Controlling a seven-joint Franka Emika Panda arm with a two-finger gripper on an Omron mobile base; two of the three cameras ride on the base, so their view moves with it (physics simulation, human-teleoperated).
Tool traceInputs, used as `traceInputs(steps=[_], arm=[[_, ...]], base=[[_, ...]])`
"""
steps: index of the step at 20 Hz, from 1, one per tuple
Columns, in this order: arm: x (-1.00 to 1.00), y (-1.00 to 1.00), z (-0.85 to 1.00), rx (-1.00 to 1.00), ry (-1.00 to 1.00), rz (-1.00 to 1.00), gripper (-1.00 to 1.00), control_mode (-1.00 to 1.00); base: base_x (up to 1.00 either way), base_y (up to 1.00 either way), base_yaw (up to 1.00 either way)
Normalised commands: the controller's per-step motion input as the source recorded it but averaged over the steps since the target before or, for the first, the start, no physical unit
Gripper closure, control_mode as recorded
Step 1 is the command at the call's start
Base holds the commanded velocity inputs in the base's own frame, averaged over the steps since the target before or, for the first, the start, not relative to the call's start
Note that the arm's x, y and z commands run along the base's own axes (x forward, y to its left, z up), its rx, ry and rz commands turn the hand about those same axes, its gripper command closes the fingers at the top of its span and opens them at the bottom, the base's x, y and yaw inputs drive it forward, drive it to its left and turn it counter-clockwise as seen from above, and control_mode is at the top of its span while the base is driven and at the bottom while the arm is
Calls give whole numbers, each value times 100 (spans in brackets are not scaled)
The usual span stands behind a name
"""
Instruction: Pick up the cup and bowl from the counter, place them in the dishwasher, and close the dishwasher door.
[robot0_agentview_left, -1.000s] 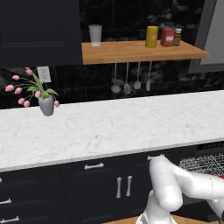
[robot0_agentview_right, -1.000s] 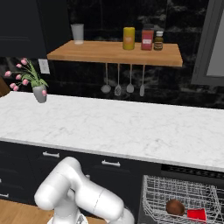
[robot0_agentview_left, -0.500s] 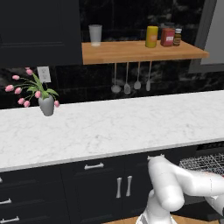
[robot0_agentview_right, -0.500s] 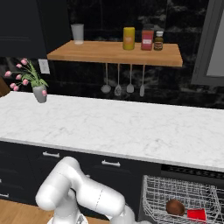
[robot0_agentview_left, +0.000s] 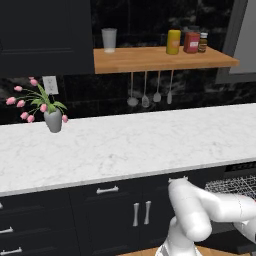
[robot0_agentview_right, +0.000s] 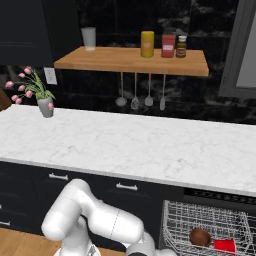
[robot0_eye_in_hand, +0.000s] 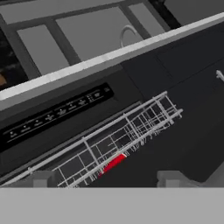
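The red cup (robot0_agentview_right: 224, 245) and the brown bowl (robot0_agentview_right: 199, 236) lie side by side in the wire rack (robot0_agentview_right: 205, 230) of the dishwasher (robot0_eye_in_hand: 131, 131), ahead of the pincer (robot0_eye_in_hand: 103, 180), under the edge of the bench (robot0_agentview_right: 125, 145). The pincer is open and holds nothing; its tips point at the rack. What remains, I judge, is closing the dishwasher door. The door itself I cannot see clearly. It is better to bring the pincer under the door's outer edge and push up slowly, keeping clear of the rack.
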Motion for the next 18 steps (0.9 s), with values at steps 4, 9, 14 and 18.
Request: traceInputs(steps=[4,9,14,18], arm=[[-55,-23,-56,-9,0,8,-100,-100],[-45,-19,-65,-23,2,18,-100,-100],[-15,0,-100,-40,25,32,-100,-100],[-100,0,-85,-25,0,40,-100,-100]], base=[[0,0,0],[0,0,0],[0,0,0],[0,0,0]])
